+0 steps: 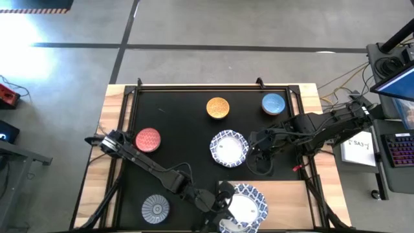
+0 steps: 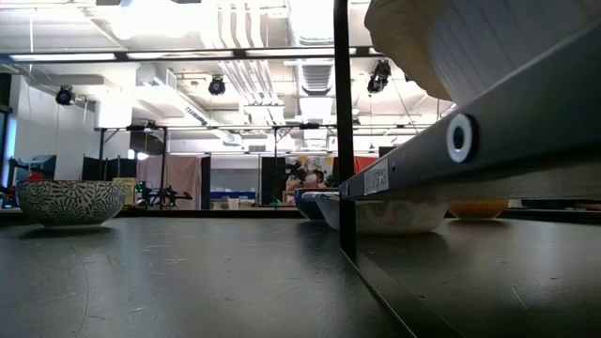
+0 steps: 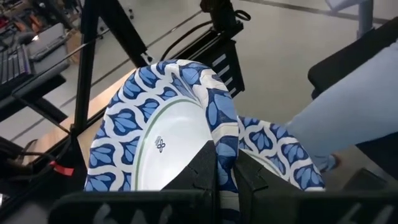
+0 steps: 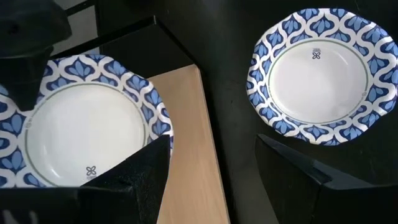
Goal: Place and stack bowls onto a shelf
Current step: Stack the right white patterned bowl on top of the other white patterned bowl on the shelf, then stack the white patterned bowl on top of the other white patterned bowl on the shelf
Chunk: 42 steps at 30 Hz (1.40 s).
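Over shelf (image 1: 294,194): left gripper (image 3: 225,177) pinched large bowl (image 3: 165,134) rim, stacking underway; next, lower & release. Right gripper (image 4: 214,171) spread, near.

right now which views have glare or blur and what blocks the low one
High view: sunlight washes out the floor at top left. Low view: ceiling lights glare, and a blurred metal bar up close covers the right side, while the patterned bowl at left stays sharp. Left wrist view: the left claw pinches a blue-rimmed bowl, its fingers soft-focused.
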Available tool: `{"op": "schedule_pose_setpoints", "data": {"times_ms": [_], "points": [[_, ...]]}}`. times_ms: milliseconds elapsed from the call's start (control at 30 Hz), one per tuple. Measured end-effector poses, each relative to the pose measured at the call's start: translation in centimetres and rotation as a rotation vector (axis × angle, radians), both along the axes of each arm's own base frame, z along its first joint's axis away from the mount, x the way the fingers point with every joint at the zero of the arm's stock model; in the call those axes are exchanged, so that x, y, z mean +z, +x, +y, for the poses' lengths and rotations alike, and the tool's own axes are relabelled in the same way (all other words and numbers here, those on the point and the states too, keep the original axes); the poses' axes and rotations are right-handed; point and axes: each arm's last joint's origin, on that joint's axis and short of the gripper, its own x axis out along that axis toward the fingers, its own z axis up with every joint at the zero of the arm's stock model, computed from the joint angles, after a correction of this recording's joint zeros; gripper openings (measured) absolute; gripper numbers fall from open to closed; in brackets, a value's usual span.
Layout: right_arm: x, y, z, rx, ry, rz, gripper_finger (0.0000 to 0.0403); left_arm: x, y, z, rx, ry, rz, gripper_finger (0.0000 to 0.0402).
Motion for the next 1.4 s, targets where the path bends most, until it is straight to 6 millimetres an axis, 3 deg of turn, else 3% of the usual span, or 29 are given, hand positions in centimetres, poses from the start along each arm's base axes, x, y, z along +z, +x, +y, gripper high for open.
{"op": "schedule_pose_setpoints", "data": {"times_ms": [533, 1033, 1200, 1400], "points": [[0.0, 0.0, 0.0, 0.0, 0.0, 0.0, 0.0221, -1.5, 0.5, -1.4, -0.014, -0.014, 0.03, 0.0003], [0.0, 0.0, 0.0, 0.0, 0.0, 0.0, 0.0221, -1.3, 0.2, -1.6, 0.002, -0.058, 0.056, 0.014], [0.0, 0.0, 0.0, 0.0, 0.0, -0.001, 0.0221, -0.4, -0.4, -1.7, 0.004, -0.061, 0.087, 0.0162], [0.0, 0.0, 0.0, 0.0, 0.0, 0.0, 0.0221, 2.1, -0.7, -1.8, 0.009, -0.04, 0.155, 0.0169]]}}
